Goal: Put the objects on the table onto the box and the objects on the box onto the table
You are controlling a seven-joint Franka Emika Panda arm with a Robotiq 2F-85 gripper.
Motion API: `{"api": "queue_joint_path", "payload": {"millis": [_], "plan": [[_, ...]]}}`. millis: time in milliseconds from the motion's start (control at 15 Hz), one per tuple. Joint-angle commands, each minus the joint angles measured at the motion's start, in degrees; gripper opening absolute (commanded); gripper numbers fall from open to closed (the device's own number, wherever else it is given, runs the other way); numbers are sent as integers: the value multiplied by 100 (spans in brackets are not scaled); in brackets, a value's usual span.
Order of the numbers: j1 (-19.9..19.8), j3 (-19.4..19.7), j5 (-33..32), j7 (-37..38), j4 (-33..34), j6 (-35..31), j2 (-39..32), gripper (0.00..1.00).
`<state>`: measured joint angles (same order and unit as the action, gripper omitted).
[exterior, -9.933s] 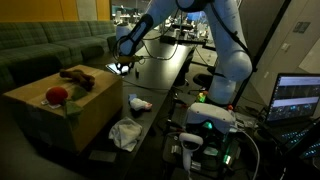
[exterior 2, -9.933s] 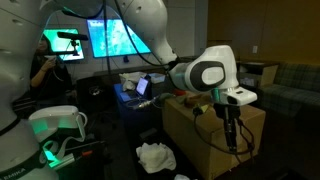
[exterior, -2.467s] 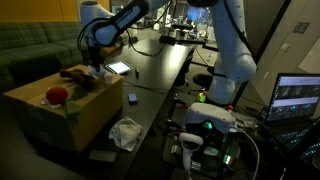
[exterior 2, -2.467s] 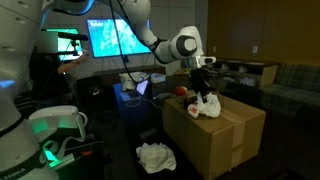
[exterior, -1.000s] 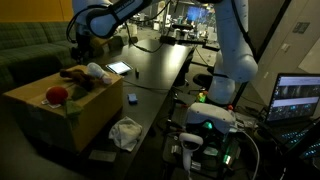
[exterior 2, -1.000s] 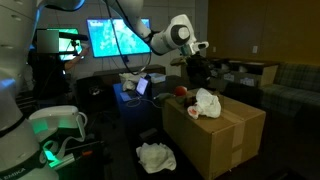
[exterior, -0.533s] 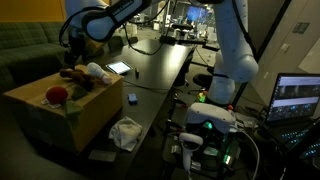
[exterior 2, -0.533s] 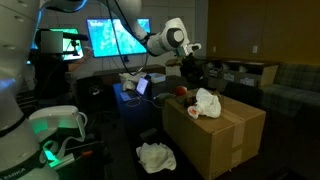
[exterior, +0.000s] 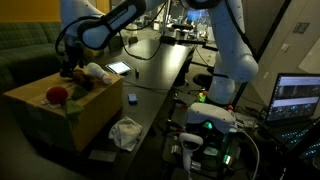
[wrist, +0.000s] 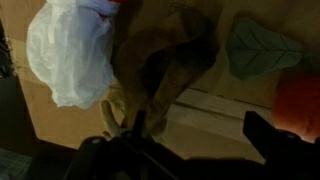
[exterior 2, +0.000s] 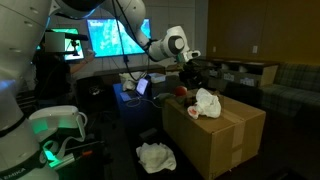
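Note:
The tan box (exterior: 55, 115) (exterior 2: 225, 130) carries a white crumpled bag (exterior: 94, 71) (exterior 2: 207, 102) (wrist: 65, 50), a brown soft toy (exterior: 72, 74) (wrist: 160, 60) and a red fruit (exterior: 57, 95) (exterior 2: 181, 93) (wrist: 305, 105) with a green leaf (wrist: 262, 48). My gripper (exterior: 68, 66) (exterior 2: 190, 78) (wrist: 195, 135) hangs open just above the box top, over the brown toy. A small blue object (exterior: 131, 99) lies on the black table (exterior: 160, 70).
A green sofa (exterior: 40, 45) stands behind the box. A white cloth (exterior: 125, 133) (exterior 2: 155, 156) lies low beside the box. The robot base (exterior: 210, 120), a laptop (exterior: 300, 98) and lit monitors (exterior 2: 110, 38) stand around.
The arm has moved farther over the box, away from the white bag towards the brown toy, and risen. The gripper opened fully and the white bag has moved onto the box top.

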<state>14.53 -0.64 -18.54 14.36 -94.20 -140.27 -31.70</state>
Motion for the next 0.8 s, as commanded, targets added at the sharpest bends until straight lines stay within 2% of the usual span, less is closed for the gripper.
{"api": "queue_joint_path", "payload": {"millis": [0,733], "plan": [[7,-23,117,-272,443,46,-349,100],[17,69,100,-486,976,182,-1008,100]]}}
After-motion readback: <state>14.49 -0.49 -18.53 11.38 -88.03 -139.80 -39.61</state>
